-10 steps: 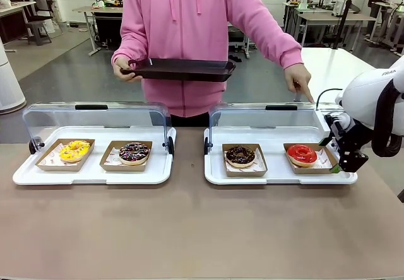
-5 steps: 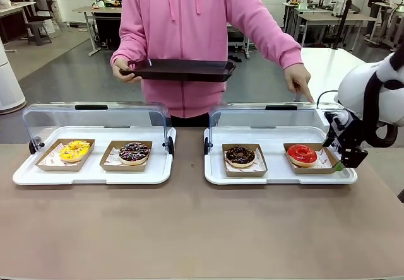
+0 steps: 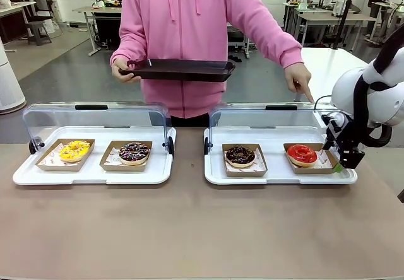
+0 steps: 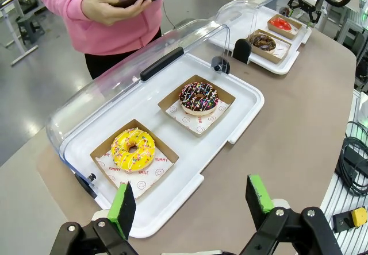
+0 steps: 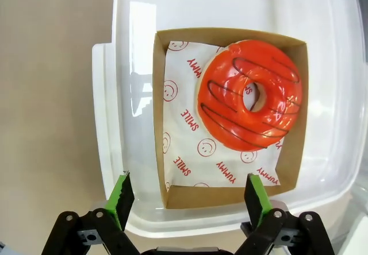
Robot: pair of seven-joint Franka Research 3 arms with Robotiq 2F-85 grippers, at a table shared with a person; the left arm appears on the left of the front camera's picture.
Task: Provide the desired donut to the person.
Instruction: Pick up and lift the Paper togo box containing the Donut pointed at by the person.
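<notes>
The person (image 3: 189,34) stands across the table holding a black tray (image 3: 180,70) in one hand. The other hand (image 3: 300,79) points a finger down at the red-glazed donut (image 3: 302,154) in its cardboard box at the right end of the right white tray (image 3: 278,178). My right gripper (image 3: 344,159) hovers just right of that donut, open and holding nothing. In the right wrist view the red donut (image 5: 250,95) lies ahead of my right gripper (image 5: 189,193), whose jaws straddle the box's near edge. My left gripper (image 4: 191,196) is open high above the table.
A chocolate donut (image 3: 240,156) shares the right tray. The left tray (image 3: 91,176) holds a yellow donut (image 3: 74,150) and a sprinkled chocolate donut (image 3: 134,152). Both clear lids (image 3: 95,119) stand raised behind the donuts. Bare tabletop lies in front.
My right arm has lowered a little, shifting the gripper slightly down and sideways beside the red donut. The person's pointing hand and the tray stay put.
</notes>
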